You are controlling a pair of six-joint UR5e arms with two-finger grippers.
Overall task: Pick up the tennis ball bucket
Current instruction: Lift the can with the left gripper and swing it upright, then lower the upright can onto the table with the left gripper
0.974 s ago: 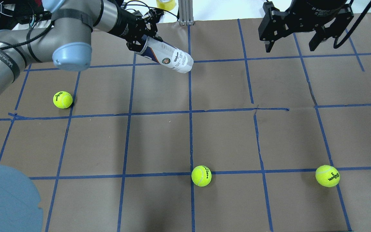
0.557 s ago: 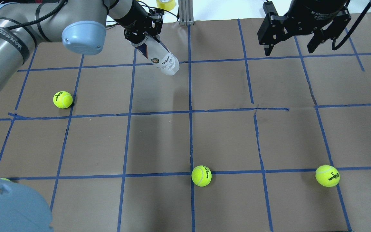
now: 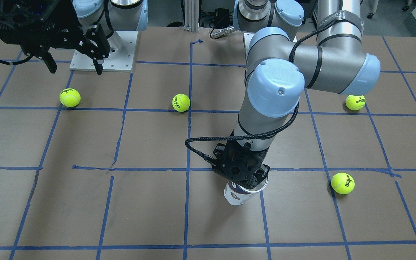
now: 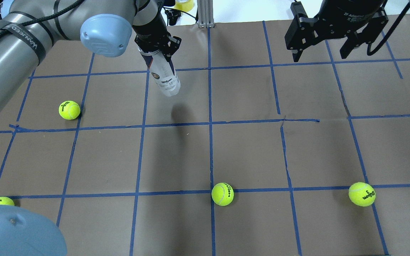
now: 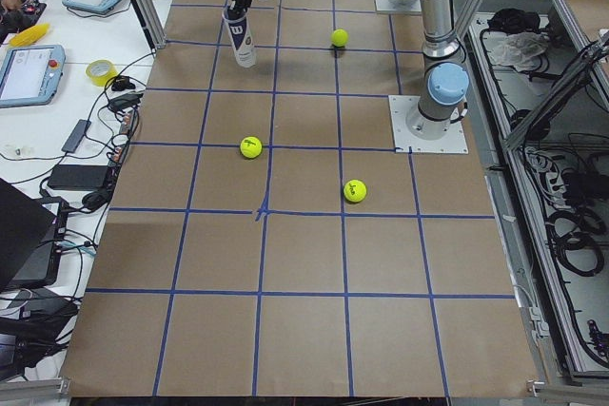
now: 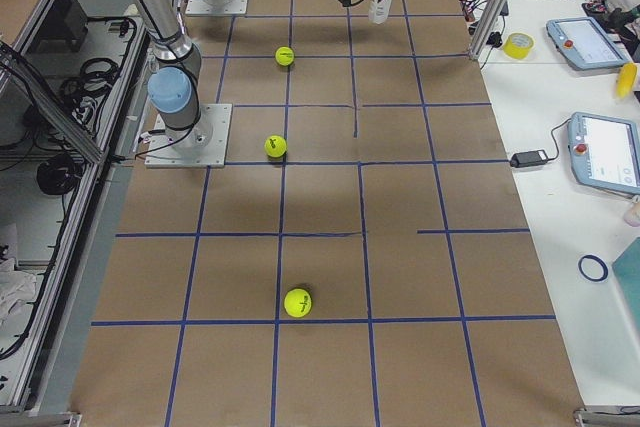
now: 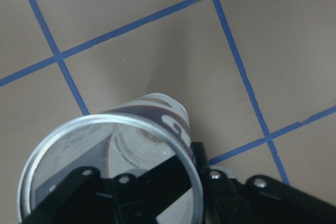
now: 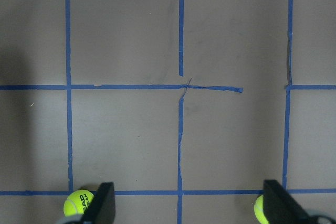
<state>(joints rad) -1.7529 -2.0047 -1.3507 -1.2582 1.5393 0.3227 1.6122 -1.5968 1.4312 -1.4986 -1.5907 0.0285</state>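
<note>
The tennis ball bucket (image 4: 164, 77) is a clear can with a white and navy Wilson label. My left gripper (image 4: 156, 49) is shut on its open top rim and holds it above the table, hanging almost upright with its closed end down. The can also shows in the front view (image 3: 239, 194), the left view (image 5: 241, 38) and the left wrist view (image 7: 147, 145), where it looks empty. Its shadow (image 4: 178, 113) lies apart from it on the paper. My right gripper (image 4: 319, 53) hangs open and empty over the far right of the table.
Several yellow-green tennis balls lie loose on the brown gridded table: one at the left (image 4: 69, 110), one front centre (image 4: 222, 194), one front right (image 4: 362, 194). An aluminium post (image 4: 205, 14) and a yellow tape roll (image 4: 183, 4) stand at the far edge.
My left arm has swung the can from lying nearly level, pointing right, to hanging almost straight down. It has shifted slightly left and nearer. The right gripper has hardly moved.
</note>
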